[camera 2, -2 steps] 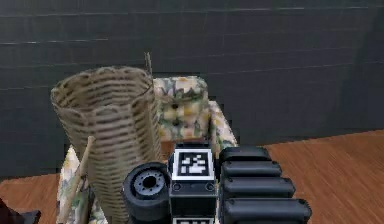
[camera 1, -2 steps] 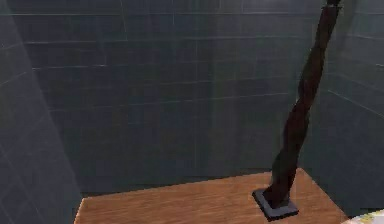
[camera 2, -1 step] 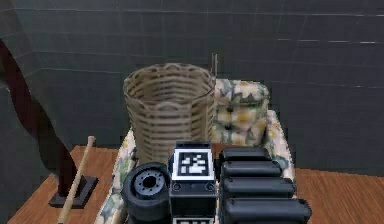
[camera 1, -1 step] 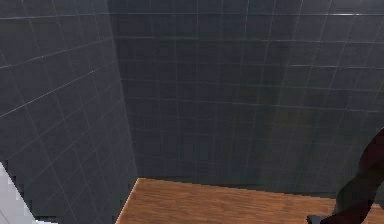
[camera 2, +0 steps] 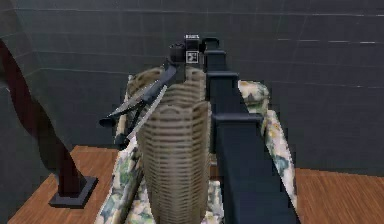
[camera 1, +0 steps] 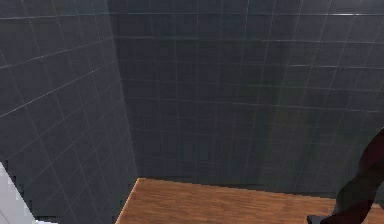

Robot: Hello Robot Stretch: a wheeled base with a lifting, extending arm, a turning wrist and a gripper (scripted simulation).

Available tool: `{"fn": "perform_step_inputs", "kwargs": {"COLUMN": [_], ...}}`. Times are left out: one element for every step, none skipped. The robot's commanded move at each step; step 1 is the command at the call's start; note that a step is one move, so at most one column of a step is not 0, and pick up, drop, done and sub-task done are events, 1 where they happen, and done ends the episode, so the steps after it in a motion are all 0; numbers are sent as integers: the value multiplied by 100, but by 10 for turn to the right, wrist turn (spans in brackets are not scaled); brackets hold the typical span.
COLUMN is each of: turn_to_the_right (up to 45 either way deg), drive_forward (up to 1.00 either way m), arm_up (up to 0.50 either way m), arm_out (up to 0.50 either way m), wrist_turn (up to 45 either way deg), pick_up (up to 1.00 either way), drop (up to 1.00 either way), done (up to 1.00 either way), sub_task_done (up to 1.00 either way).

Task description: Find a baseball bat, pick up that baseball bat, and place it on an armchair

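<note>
A wicker armchair point(camera 2: 176, 150) with floral cushions point(camera 2: 256, 102) stands on the wooden floor against the dark tiled wall in the arm side view. The dark arm bar point(camera 2: 235, 140) reaches out over it. The gripper point(camera 2: 113, 128) slants down to the left in front of the chair's woven back. The pale grey strips there are the gripper's own fingers. With the chair right behind it, I cannot tell whether the gripper holds anything.
A dark reddish-brown leaning post point(camera 2: 35, 120) on a square dark base point(camera 2: 75, 191) stands left of the armchair; the same post point(camera 1: 364, 190) shows at the forward view's right edge. Dark tiled walls point(camera 1: 220, 90) meet in a corner ahead, above wooden floor point(camera 1: 220, 205).
</note>
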Motion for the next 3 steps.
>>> {"fn": "perform_step_inputs", "kwargs": {"turn_to_the_right": [0,0,0], "drive_forward": [0,0,0], "arm_up": [0,0,0], "arm_out": [0,0,0], "wrist_turn": [450,450,390], "pick_up": [0,0,0], "drop": [0,0,0], "done": [0,0,0], "sub_task_done": [0,0,0]}}
